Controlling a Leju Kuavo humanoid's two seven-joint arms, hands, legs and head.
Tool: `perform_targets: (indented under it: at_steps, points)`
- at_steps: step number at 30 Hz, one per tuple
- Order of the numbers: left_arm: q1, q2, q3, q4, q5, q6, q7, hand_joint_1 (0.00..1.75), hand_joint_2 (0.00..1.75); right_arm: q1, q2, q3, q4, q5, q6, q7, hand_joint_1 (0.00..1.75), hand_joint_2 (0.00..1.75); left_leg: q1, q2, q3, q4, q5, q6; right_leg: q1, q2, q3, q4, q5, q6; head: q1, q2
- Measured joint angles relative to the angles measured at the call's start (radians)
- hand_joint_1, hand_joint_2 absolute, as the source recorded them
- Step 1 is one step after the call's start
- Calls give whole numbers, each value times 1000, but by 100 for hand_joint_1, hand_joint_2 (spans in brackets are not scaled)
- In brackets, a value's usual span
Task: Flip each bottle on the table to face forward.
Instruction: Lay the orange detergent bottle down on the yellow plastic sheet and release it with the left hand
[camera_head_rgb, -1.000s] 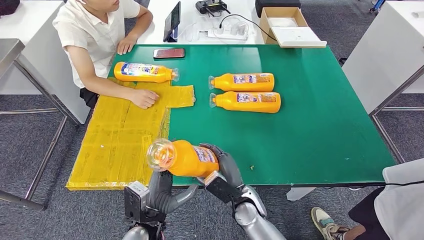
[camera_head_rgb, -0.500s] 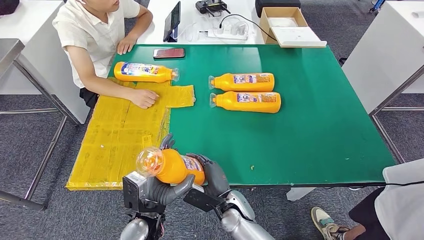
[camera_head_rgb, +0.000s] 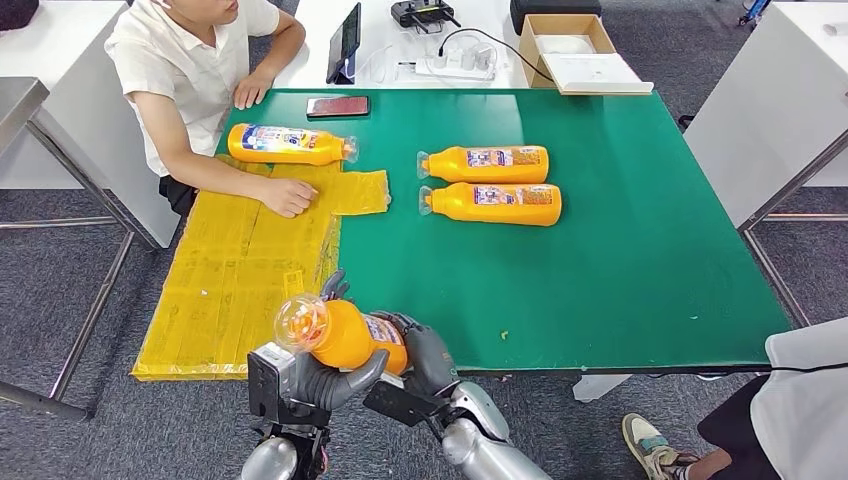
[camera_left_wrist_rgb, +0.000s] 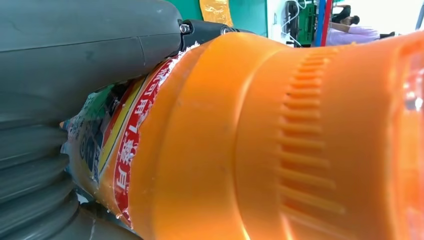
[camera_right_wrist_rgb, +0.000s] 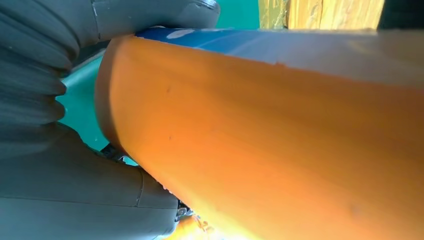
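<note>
An orange bottle with a clear cap hangs in the air over the table's near edge, cap pointing left. My left hand grips it from below near the neck, and my right hand holds its base end. The left wrist view shows the bottle close up with its label, and the right wrist view shows its orange body. Two orange bottles lie side by side mid-table, labels up. Another bottle lies at the far left on the yellow mat.
A person sits at the far left corner with a fist on the yellow mat. A phone lies on the green table near the far edge. A cardboard box and cables stand behind the table.
The right hand has drawn the held bottle left and nearer to me, lower in the head view. The left hand has closed under its neck and now grips it. The other bottles and the person stayed put.
</note>
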Motion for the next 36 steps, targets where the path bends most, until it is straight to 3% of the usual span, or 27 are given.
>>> perform_targets:
  at_steps: [1, 3, 6, 7, 11, 16, 25, 27, 32, 36]
  points:
    - [0, 0, 0, 0, 3, -1, 1, 170, 175, -2, 0, 3, 3, 7, -5, 2, 175, 175, 0, 0, 0, 0, 0, 0, 0, 0, 0, 0, 0, 0, 0, 0]
    - [0, 0, 2, 0, 11, -5, 2, 175, 175, -7, 2, 8, 8, 16, -9, 6, 167, 175, 0, 0, 0, 0, 0, 0, 0, 0, 0, 0, 0, 0, 0, 0]
    - [0, 0, 8, 1, 28, -22, 2, 175, 175, -11, 4, 14, 17, 8, -8, 1, 36, 175, 0, 0, 0, 0, 0, 0, 0, 0, 0, 0, 0, 0, 0, 0]
    - [0, 0, 11, 1, 36, -31, 2, 175, 175, -11, 5, 16, 19, -2, -6, -7, 0, 175, 0, 0, 0, 0, 0, 0, 0, 0, 0, 0, 0, 0, 0, 0]
    - [-5, 3, 26, 0, 81, -96, -4, 175, 175, 6, 6, 22, 16, -60, 18, -87, 0, 0, 0, 0, 0, 0, 0, 0, 0, 0, 0, 0, 0, 0, 0, 0]
    - [-10, 15, 56, -2, 134, -175, -12, 175, 175, 46, -8, 27, -52, -115, 99, -175, 0, 0, 0, 0, 0, 0, 0, 0, 0, 0, 0, 0, 0, 0, 0, 0]
    - [-20, 11, 95, -13, 167, -165, -8, 175, 175, 77, -35, 43, -146, -148, 128, -199, 0, 0, 0, 0, 0, 0, 0, 0, 0, 0, 0, 0, 0, 0, 0, 0]
    - [-23, 11, 99, -17, 132, -120, -25, 175, 175, 81, -39, 44, -158, -148, 121, -207, 0, 0, 0, 0, 0, 0, 0, 0, 0, 0, 0, 0, 0, 0, 0, 0]
    - [-48, 15, 120, -14, -53, 91, -76, 175, 175, 93, -50, 47, -199, -137, 104, -218, 0, 0, 0, 0, 0, 0, 0, 0, 0, 0, 0, 0, 0, 0, 0, 0]
    - [-60, 25, 144, -2, -68, 114, -78, 175, 175, 102, -51, 55, -230, -132, 104, -219, 0, 0, 0, 0, 0, 0, 0, 0, 1, -1, -1, 0, 0, 0, 0, 0]
